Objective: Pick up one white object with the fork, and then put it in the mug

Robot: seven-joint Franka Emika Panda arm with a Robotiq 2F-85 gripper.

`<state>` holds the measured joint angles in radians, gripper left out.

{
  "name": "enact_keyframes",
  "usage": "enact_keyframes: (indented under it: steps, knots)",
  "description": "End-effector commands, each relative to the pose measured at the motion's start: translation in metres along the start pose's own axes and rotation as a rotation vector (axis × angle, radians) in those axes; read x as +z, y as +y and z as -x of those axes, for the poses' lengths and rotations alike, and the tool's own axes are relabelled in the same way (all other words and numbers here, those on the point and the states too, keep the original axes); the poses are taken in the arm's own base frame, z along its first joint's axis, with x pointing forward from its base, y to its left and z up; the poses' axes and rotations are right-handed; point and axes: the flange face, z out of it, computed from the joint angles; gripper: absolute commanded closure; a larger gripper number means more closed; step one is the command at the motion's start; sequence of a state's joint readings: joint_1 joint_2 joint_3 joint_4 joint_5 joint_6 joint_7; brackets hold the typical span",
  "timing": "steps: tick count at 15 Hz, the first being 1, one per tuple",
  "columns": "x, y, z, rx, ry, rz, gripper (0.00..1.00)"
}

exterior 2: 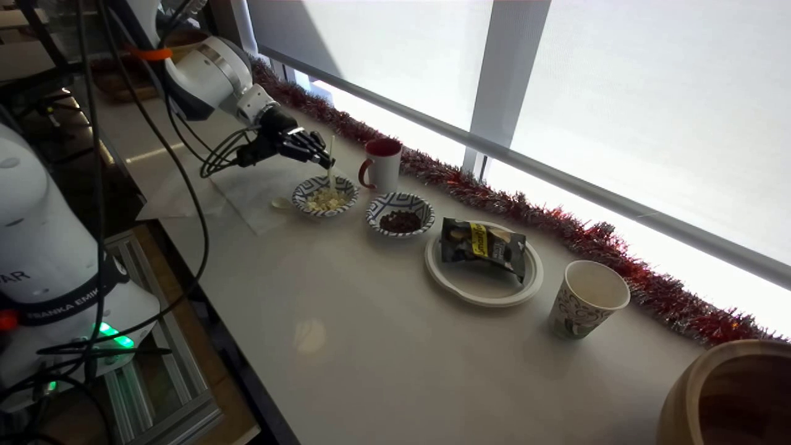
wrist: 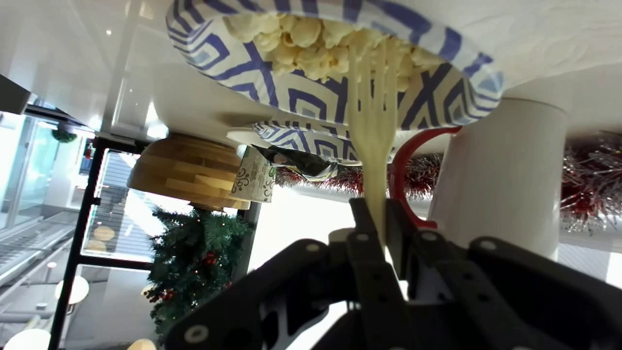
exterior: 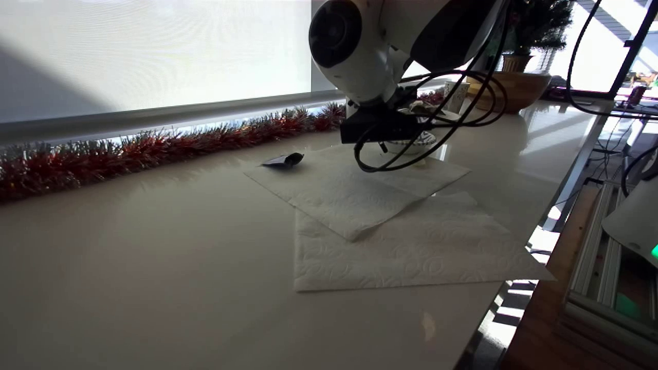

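Over the left bowl [exterior 2: 304,188] in an exterior view, gripper [wrist: 378,209] pinches the fork [wrist: 373,133] by its handle, tines down at the popcorn [wrist: 311,43], presumably to spear one piece. Can't tell if any is stuck. Mug [exterior 2: 386,173] stands upright just beside that bowl, right and far side, likely for a short carry.

The glossy white worktop [exterior 2: 383,352] carries 2 white embossed paper towels [exterior: 401,252], 1 overhanging its robot-side edge; nearer its window-side edge stand a red-handled white mug [exterior 2: 387,171], 2 blue-and-white patterned bowls [exterior 2: 401,203], a round white plate [exterior 2: 473,285] and a patterned paper cup [exterior 2: 584,309].
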<state>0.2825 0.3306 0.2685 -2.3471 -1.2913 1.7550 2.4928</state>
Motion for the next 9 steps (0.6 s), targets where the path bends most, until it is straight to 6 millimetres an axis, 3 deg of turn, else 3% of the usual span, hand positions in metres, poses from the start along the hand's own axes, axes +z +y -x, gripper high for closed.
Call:
enact_keyframes:
  steps: [1, 4, 9]
  knots:
    - [0.001, -0.004, 0.013, 0.001, 0.015, -0.014, 0.97]
    - [0.001, -0.003, 0.008, 0.009, 0.016, -0.011, 0.97]
    - [-0.004, 0.007, -0.026, 0.067, 0.002, -0.008, 0.97]
